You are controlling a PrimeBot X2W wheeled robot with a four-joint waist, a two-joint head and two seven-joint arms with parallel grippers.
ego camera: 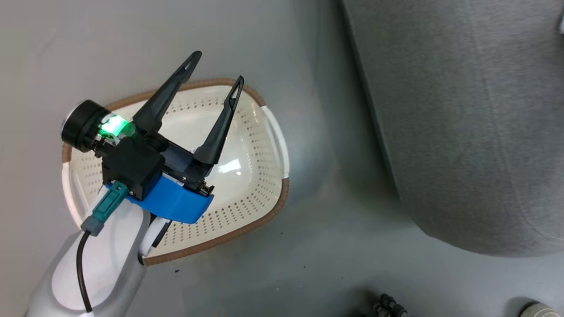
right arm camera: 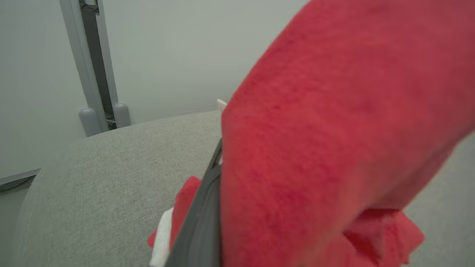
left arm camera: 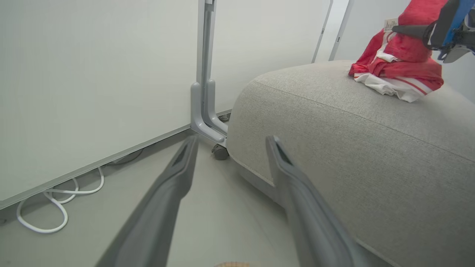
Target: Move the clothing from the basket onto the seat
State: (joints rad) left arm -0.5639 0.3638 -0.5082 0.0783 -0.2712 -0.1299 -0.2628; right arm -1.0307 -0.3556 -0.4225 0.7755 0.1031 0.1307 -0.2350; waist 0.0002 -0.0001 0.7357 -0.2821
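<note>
Down on the grey floor (ego camera: 335, 246) sits the basket (ego camera: 260, 145), a little way from the seat (ego camera: 462, 110), with a strip of floor between them. Its sides are cream with lots of small holes. Its rim (ego camera: 229, 235) is brown and its handles (ego camera: 277, 132) are white. Its smooth white bottom (ego camera: 233, 176) is bare and shiny with light.

The left gripper (ego camera: 218, 66) hangs over the basket. Its pale arm (ego camera: 101, 259) comes up from the lower left of the head view. It has a blue piece (ego camera: 176, 204), a green light (ego camera: 112, 125) and a black wire (ego camera: 80, 273) with a teal plug (ego camera: 105, 209). Its two long dark fingers (ego camera: 167, 94) point up and to the right, toward the far rim. Its jaws are spread wide open.

The clothing (left arm camera: 400, 70) is on top of the seat. It lies in a red heap with white bits and white stripes. One red part rises up from the heap. The right gripper (left arm camera: 399, 30) is up above the seat, and its jaws are closed tight on that red part. In the right wrist view the red cloth hangs close in front, beside one dark finger.

Behind the seat stand a white wall (left arm camera: 92, 74) and a grey post (left arm camera: 204, 74) with a small wheel (left arm camera: 220, 152) at its foot. A white cable (left arm camera: 48, 207) lies in loops on the floor by the wall.
</note>
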